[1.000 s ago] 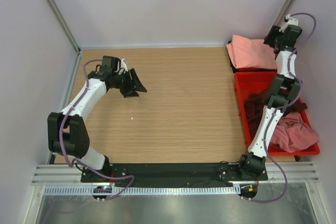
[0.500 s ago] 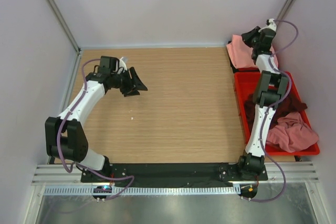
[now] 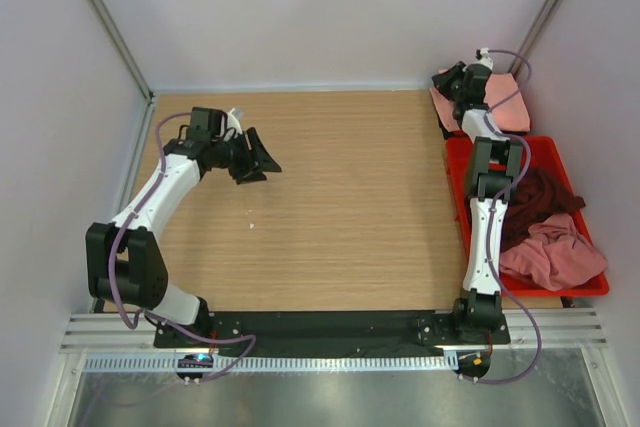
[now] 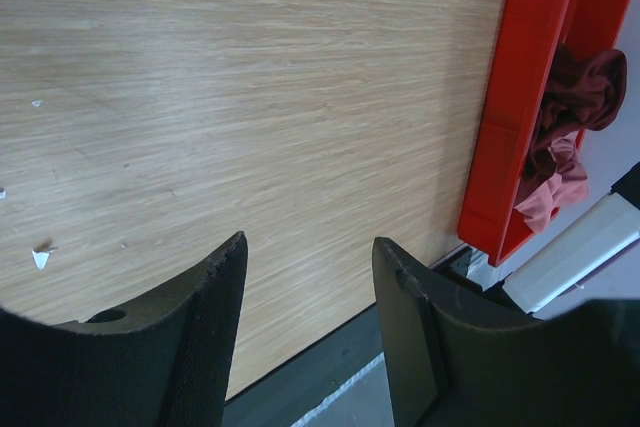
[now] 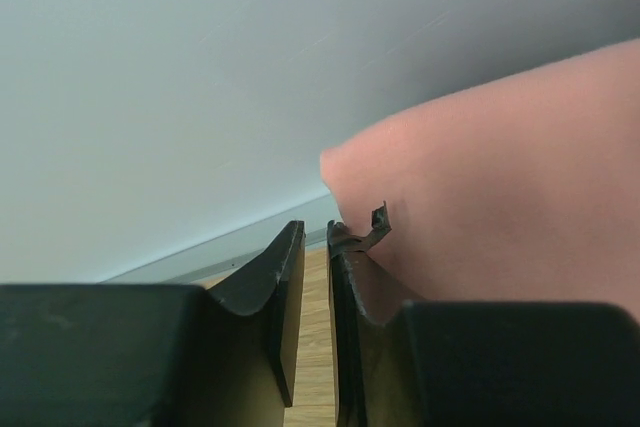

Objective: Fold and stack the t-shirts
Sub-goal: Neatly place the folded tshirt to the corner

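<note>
A folded salmon-pink t-shirt [image 3: 506, 103] lies at the far right corner, behind the red bin [image 3: 455, 162]. My right gripper [image 3: 446, 81] hovers at that shirt's left edge. In the right wrist view its jaws [image 5: 315, 232] stand almost together with only a thin slit and nothing between them; the salmon-pink shirt [image 5: 500, 207] sits just outside the right finger. A dark maroon t-shirt [image 3: 541, 193] and a dusty pink t-shirt [image 3: 552, 253] lie crumpled in the bin. My left gripper [image 3: 262, 169] hangs open and empty over the table's left side.
The red bin [image 4: 520, 97] stands along the table's right edge, with the maroon shirt [image 4: 585, 92] showing inside it. Pale walls close in at the back and both sides. Small white specks [image 4: 40, 257] lie on the wooden tabletop. A black base rail runs along the near edge.
My right gripper swung left from the far right wall across the salmon-pink shirt to its left edge, and its jaws closed. The left arm barely moved.
</note>
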Tool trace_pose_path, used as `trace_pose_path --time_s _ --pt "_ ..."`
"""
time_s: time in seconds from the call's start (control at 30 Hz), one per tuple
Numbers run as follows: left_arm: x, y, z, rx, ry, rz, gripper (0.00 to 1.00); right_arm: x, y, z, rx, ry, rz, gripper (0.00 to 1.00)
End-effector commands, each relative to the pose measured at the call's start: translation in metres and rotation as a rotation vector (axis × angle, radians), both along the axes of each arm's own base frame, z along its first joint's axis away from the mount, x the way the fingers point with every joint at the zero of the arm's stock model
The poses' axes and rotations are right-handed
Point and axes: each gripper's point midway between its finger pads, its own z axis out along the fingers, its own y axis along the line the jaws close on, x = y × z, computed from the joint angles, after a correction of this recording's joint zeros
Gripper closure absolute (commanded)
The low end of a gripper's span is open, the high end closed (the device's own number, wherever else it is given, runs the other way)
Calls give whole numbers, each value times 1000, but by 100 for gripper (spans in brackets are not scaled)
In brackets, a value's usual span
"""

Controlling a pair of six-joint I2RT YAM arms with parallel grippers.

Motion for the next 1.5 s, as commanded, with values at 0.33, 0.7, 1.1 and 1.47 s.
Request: trace_pose_path --time_s 0.33,0.7,1.1,1.47 --pt "10 -7 26 -61 -91 -29 45 -45 45 184 -90 -158 123 71" --pt "21 -6 141 -84 -431 -27 42 -251 133 232 -194 127 194 3" --pt "-27 -5 151 -136 -426 -47 0 -438 151 177 -162 349 335 0" --pt "-83 6 154 -121 -578 -69 0 -470 127 156 -221 368 258 0"
